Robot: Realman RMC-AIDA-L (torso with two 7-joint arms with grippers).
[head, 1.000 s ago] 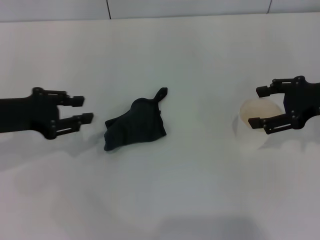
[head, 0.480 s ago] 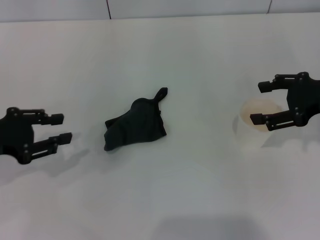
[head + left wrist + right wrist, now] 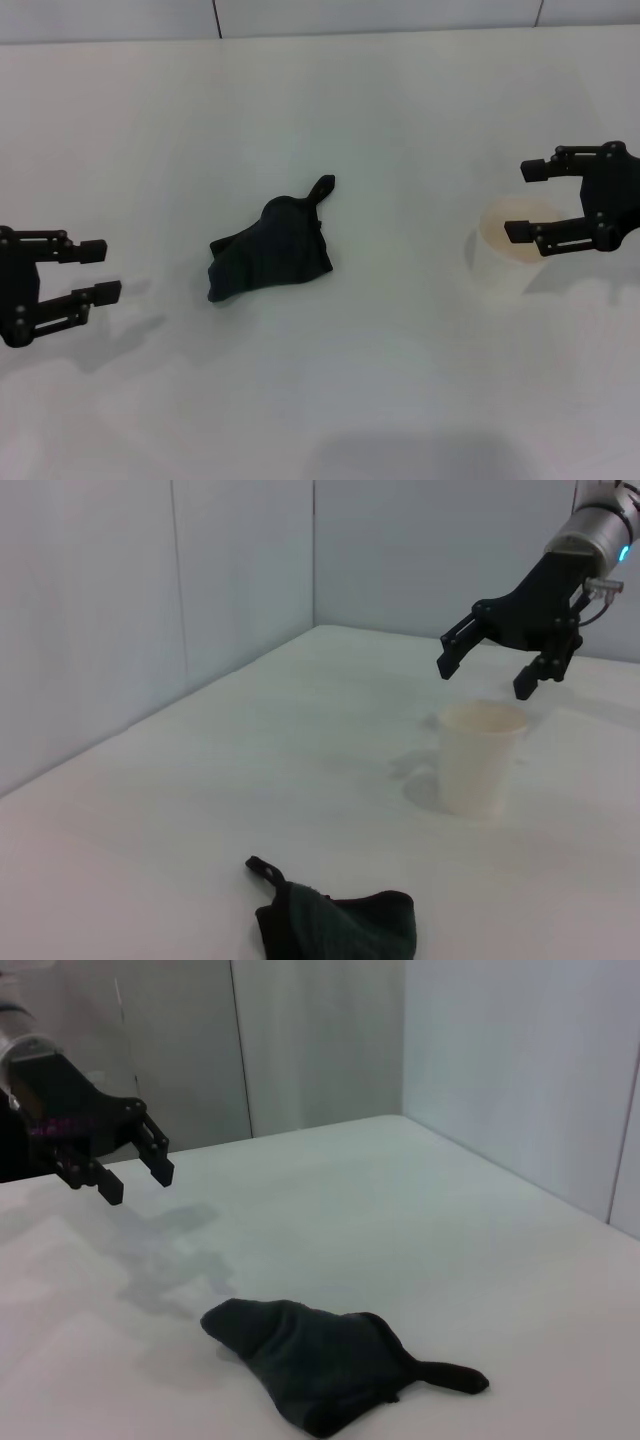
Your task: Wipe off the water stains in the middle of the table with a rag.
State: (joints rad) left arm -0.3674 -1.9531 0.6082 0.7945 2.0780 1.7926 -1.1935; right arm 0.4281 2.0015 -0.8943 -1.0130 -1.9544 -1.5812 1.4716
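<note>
Left gripper (image 3: 95, 271) hangs with fingers apart, holding nothing, well left of the crumpled dark rag (image 3: 268, 253) mid-table (image 3: 330, 110). Right gripper (image 3: 527, 201), fingers spread, hovers above a paper cup (image 3: 503, 262).

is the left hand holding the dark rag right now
No: the left hand is open and hangs apart from the crumpled dark cloth rag, which lies alone on the white table.

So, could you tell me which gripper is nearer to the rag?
Left. The left gripper hovers open beside the rag; the right gripper is farther off, open above the cup.
</note>
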